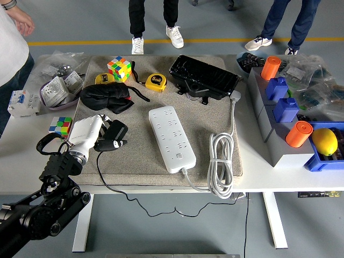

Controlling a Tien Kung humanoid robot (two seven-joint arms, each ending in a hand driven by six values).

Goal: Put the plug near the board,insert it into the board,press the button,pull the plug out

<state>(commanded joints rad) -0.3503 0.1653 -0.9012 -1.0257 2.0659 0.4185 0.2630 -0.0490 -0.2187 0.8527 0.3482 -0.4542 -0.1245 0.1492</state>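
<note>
A white power strip (172, 138) lies lengthwise on the grey mat (140, 161), its button (179, 157) near the front end. The black plug (114, 133) lies on the mat left of the strip, and its thin black cable (100, 174) runs down over the table's front edge. My left hand (106, 134), white with dark fingers (105, 120), comes in from the lower left. Its fingers curl around the plug's left side, and the plug still rests on the mat. The right hand is out of view.
Behind the plug lies a black cloth bundle (106, 98), with two Rubik's cubes (119, 68) (60, 126) and tape measures (156, 81) nearby. A black bag (204, 78) and the strip's coiled white cord (222, 164) lie right of it. Bins (279, 107) fill the right side. A person's arm (16, 16) shows at the top left.
</note>
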